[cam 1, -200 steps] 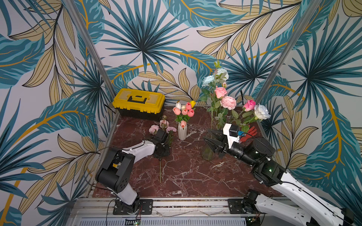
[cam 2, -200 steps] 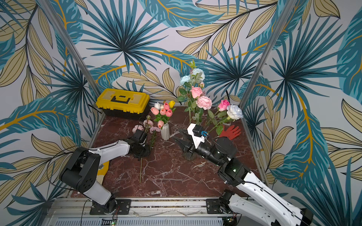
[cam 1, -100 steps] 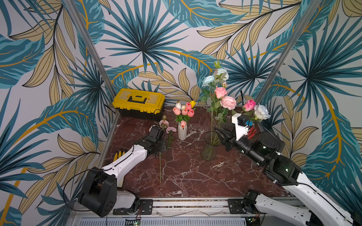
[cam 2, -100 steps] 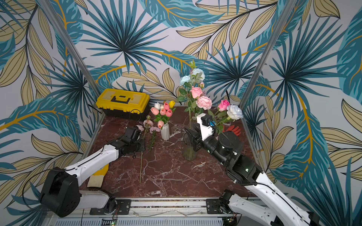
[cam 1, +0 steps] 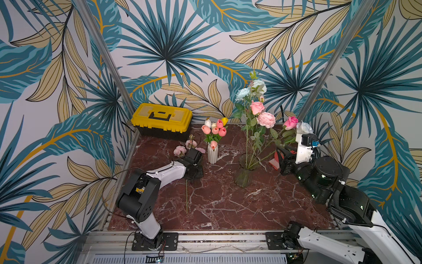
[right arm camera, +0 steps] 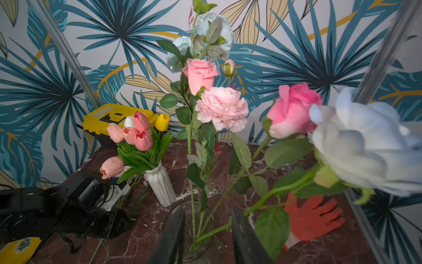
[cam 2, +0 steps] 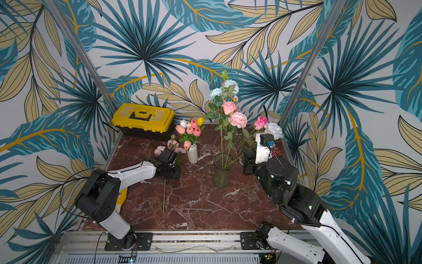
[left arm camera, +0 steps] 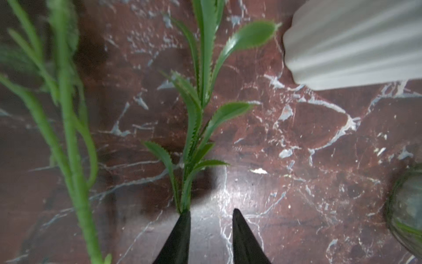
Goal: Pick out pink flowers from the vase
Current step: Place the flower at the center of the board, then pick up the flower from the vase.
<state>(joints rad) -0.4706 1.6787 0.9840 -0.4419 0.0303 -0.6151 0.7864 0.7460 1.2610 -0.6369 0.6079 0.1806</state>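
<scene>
In both top views a clear glass vase holds the tall pink flowers: a rose, a ruffled peony and a deep pink rose, along with pale blue and white roses. My right gripper hovers open just right of the vase. Its fingers frame the slanting stems and grip none. More pink blooms lie on the table at left. My left gripper points down over their leafy stems, open and empty.
A white ribbed vase of pink, white and yellow tulips stands between the arms. A yellow toolbox sits at the back left. A red glove lies right of the glass vase. Patterned walls close in three sides.
My right gripper has drawn back from the front of the glass vase to its right side and risen. The left arm stretched out and folded back, its gripper staying over the lying stems.
</scene>
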